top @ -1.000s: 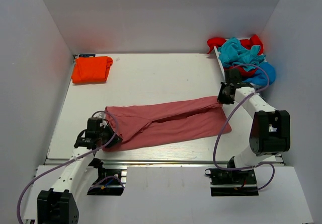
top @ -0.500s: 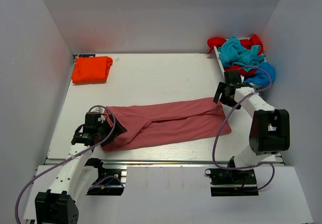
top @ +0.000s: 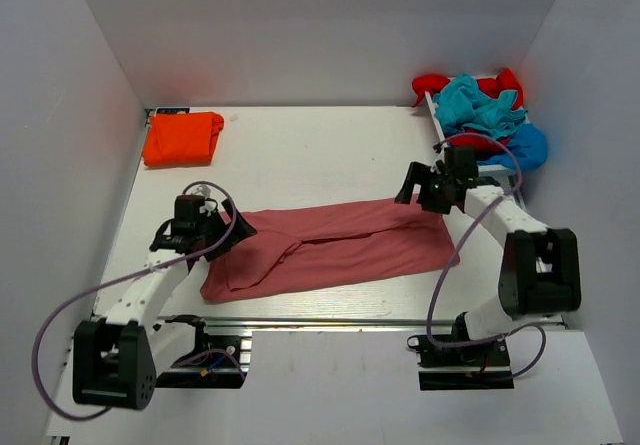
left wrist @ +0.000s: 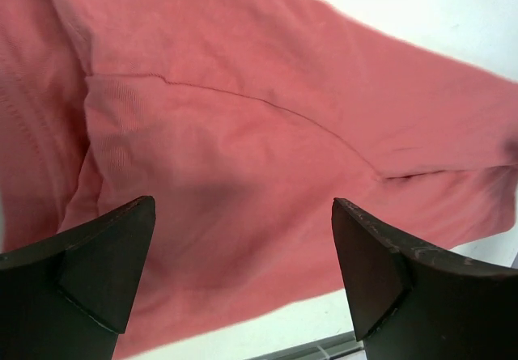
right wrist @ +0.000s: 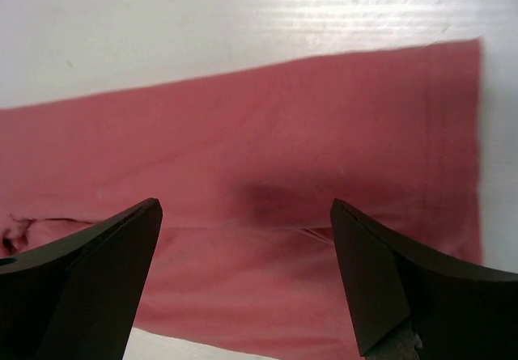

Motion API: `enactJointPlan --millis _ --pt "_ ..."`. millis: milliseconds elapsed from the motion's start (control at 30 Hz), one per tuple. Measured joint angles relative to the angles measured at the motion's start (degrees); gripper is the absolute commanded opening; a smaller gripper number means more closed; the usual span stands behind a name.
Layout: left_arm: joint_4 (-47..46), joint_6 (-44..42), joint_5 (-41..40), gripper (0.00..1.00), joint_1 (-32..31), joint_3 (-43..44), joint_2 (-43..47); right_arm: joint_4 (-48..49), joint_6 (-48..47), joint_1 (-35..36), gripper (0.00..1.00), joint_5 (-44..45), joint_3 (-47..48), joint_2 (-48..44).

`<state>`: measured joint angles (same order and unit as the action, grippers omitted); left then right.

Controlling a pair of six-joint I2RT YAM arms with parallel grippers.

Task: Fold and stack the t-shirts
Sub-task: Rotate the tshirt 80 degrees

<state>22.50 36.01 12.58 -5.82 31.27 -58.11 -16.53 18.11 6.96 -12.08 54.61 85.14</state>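
A dusty pink-red t-shirt [top: 340, 245], folded lengthwise into a long band, lies flat across the near half of the table. My left gripper [top: 238, 231] hovers over its left end, open, with only pink cloth [left wrist: 243, 117] below the gap [left wrist: 241, 214]. My right gripper [top: 407, 191] hangs above the band's right end, also open and empty [right wrist: 243, 210], the shirt's fold line [right wrist: 267, 230] beneath it. A folded bright orange t-shirt [top: 182, 137] rests at the far left corner. Red, teal and blue t-shirts [top: 480, 110] lie heaped at the far right.
White walls enclose the table on the left, back and right. A metal rail [top: 330, 321] runs along the near edge, just beyond the pink shirt's lower hem. A white divider [top: 437, 125] stands beside the heap.
Both grippers opened and let go of the pink shirt. The left gripper moved away from the near edge toward the back, the right one shifted left. The shirt now lies flat.
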Motion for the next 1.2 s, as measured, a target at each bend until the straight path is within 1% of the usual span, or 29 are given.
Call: enactJointPlan --millis 100,200,367,467,533,567,633,700,867,933,1000,1067,1100,1200 --pt "-3.78 -0.17 1.4 1.0 -0.02 -0.83 -6.6 1.31 0.57 -0.11 0.9 -2.32 -0.44 6.27" --pt "-6.51 -0.37 1.84 1.0 -0.02 -0.83 -13.16 2.12 1.49 -0.37 0.9 -2.67 -1.46 9.88" --pt "-10.95 -0.37 3.67 1.0 0.02 4.76 -23.02 5.7 3.39 -0.79 0.9 -2.73 -4.02 8.63" --pt "-12.52 -0.31 5.18 1.0 0.07 12.66 -31.98 9.86 4.24 -0.33 0.9 -3.02 -8.0 6.23" --pt "-12.24 -0.74 5.92 1.0 0.07 25.49 -43.23 13.03 4.7 0.96 0.9 -3.48 -11.43 4.0" --pt "-12.76 -1.25 5.79 1.0 0.04 29.9 -47.3 13.62 4.9 1.62 0.9 -3.72 -12.2 3.39" --pt "-12.26 -2.1 6.84 1.0 0.07 42.23 -56.68 15.17 4.98 4.26 0.9 -4.74 -14.27 1.84" --pt "-10.49 -3.13 7.23 1.0 -0.04 56.74 -66.62 15.61 4.76 7.34 0.9 -6.19 -15.63 0.85" --pt "-6.71 -4.68 11.13 1.0 -0.09 90.88 -88.65 15.63 2.95 19.56 0.9 -11.87 -15.34 1.92" --pt "-7.54 -4.35 13.07 1.0 -0.13 100.54 -94.99 15.32 2.16 24.63 0.9 -15.34 -15.28 2.47" --pt "-10.38 -3.04 14.8 1.0 -0.24 103.97 -97.98 14.56 0.46 29.2 0.9 -18.36 -15.02 2.8" --pt "-13.0 -1.84 15.52 1.0 -0.72 104.13 -98.73 13.11 -3.26 34.84 0.9 -20.87 -14.53 3.15" --pt "-13.86 -1.42 15.58 1.0 -1.07 104.5 -99.14 12.7 -4.04 36.13 0.9 -21.4 -14.34 3.26" --pt "-16.92 -0.07 15.37 1.0 -3.13 106.9 -101.48 10.12 -9.27 42.86 0.9 -23.28 -11.23 5.79"
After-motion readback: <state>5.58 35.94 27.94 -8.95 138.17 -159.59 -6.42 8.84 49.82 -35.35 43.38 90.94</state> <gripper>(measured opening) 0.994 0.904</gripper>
